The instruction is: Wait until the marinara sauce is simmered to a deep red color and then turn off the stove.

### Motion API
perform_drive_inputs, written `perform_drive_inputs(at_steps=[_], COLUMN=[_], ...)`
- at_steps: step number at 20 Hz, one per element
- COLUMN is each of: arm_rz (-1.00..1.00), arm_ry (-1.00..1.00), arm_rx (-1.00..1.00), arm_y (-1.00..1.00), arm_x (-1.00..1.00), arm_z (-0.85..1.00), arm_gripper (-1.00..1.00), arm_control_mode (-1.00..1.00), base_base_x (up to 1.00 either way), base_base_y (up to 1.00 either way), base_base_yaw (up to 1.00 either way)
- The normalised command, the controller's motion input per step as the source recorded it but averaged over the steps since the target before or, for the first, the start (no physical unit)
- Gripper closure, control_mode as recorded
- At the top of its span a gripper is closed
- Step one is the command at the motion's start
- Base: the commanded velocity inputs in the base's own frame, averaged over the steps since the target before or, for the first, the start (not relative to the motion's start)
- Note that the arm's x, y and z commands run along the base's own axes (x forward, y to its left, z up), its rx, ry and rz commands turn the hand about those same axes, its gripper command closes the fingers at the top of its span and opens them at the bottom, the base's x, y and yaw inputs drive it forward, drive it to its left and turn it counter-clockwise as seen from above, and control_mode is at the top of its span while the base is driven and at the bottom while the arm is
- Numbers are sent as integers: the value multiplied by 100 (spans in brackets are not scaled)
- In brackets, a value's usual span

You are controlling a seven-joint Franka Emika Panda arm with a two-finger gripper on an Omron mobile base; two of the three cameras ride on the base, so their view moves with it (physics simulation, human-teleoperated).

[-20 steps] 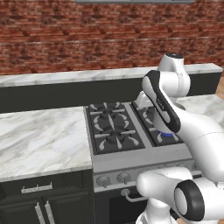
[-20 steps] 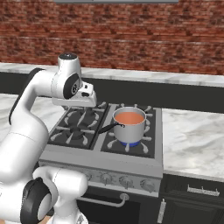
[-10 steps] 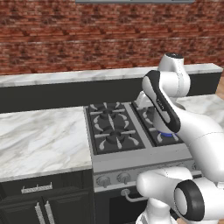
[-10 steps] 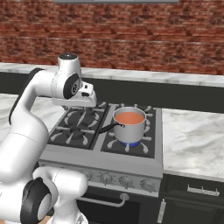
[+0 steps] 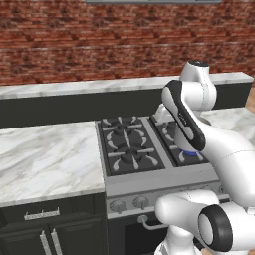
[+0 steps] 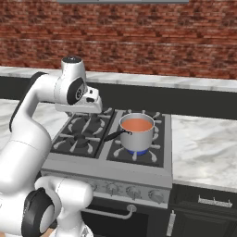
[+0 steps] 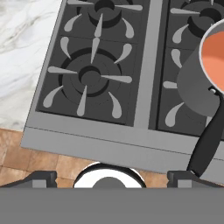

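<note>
Knob row (image 6: 125, 190) runs along the front of the stove (image 6: 78, 159), nearest the base. Gripper (image 7: 112, 177) hangs above the left-hand grates, jaws released and spread wide, nothing between them. Saucepan (image 6: 137, 137) sits on the front right burner, blue flame (image 6: 137, 152) showing under it, black handle (image 6: 115, 134) pointing left. Marinara sauce (image 6: 138, 124) fills the pan, orange-red. Marble surface (image 6: 199, 148) flanks the stove; brick wall (image 6: 139, 41) behind.
</note>
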Motion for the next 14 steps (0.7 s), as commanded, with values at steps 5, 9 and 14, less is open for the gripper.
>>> perform_drive_inputs(at_steps=[5, 9, 14], arm_rz=[0, 0, 0], arm_ry=[0, 0, 0], arm_rx=[0, 0, 0], arm_y=[0, 0, 0], arm_x=[0, 0, 0], arm_z=[0, 0, 0], arm_gripper=[-100, -100, -100], arm_control_mode=[-100, -100, -100], base_base_x=[0, 0, 0], base_base_y=[0, 0, 0], base_base_yaw=[0, 0, 0])
